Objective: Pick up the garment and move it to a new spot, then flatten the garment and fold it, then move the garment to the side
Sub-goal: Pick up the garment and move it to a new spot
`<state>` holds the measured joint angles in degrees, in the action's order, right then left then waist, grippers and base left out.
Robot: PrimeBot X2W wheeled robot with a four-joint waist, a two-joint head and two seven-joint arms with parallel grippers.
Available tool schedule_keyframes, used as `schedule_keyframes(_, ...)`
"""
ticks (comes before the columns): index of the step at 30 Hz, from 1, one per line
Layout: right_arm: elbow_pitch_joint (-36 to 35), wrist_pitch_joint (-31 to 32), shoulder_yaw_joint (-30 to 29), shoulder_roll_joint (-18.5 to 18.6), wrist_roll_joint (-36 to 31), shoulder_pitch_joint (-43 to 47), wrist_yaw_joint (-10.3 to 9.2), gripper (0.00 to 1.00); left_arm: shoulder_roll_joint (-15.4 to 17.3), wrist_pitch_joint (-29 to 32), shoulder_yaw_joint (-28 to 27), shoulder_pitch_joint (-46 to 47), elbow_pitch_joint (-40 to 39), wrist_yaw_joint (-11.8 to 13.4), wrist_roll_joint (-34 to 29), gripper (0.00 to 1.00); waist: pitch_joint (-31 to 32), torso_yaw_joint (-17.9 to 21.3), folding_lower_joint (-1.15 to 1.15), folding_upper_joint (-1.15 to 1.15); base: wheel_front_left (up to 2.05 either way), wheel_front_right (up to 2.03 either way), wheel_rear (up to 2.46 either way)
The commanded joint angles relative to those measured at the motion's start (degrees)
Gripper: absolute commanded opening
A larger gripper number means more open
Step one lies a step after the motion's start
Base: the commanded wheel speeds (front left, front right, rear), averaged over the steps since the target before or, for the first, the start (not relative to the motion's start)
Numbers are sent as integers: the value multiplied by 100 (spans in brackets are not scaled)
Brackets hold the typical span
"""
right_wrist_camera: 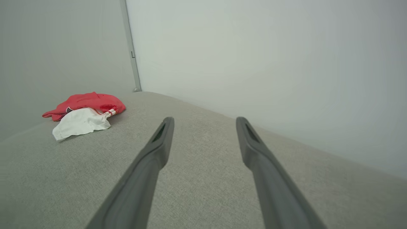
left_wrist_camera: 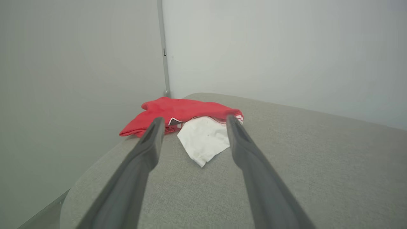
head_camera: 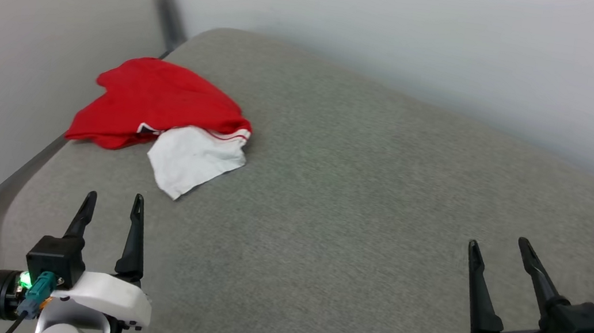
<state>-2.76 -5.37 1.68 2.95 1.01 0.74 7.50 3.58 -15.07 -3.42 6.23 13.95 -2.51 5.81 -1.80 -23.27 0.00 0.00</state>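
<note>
Crumpled red jersey near the far-left corner of a grey cushion, both grippers empty.

The garment [head_camera: 160,106] lies bunched close to the left edge and rounded far corner of the cushion [head_camera: 360,210], its white sleeve [head_camera: 190,160] spilling toward the middle. The left gripper [head_camera: 115,197] hovers at the front left, fingers spread wide and holding nothing, pointed at the garment but apart from it. The right gripper [head_camera: 498,242], just as wide and empty, is at the front right, well apart from the jersey. Broad open fabric runs between them up to the pale wall [head_camera: 409,31] along the far edge. A grey post [head_camera: 166,3] stands in the corner behind the garment.
</note>
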Motion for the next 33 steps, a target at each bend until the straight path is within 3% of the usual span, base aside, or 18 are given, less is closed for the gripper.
schedule_keyframes(1, -31, 25, 34, -13, -6, -69, -2, 100, 12, -15, -26, -41, -20, -3, 23, 100, -59, -245, 0, 0, 0, 0, 0)
schedule_keyframes(10, -121, 108, 126, -12, -124, -191, -2, 100, -26, -15, -100, -73, -91, 39, 15, 100, -183, -475, 0, 0, 0, 0, 0)
schedule_keyframes(20, -222, 193, 204, -12, -182, -368, -2, 100, 1, -15, -200, 389, -50, -28, 17, 100, -426, -366, 0, 0, 0, 0, 0)
schedule_keyframes(25, -381, 306, 252, -2, -297, -618, -2, 100, 163, -15, -291, 1227, 35, -88, 55, 100, -840, -147, 0, 0, 0, 0, 0)
schedule_keyframes(33, -668, 376, 331, 166, -350, -1183, -2, 100, 808, 85, -537, 2833, 371, -157, 119, 100, -1826, 550, 0, 0, 0, 0, 0)
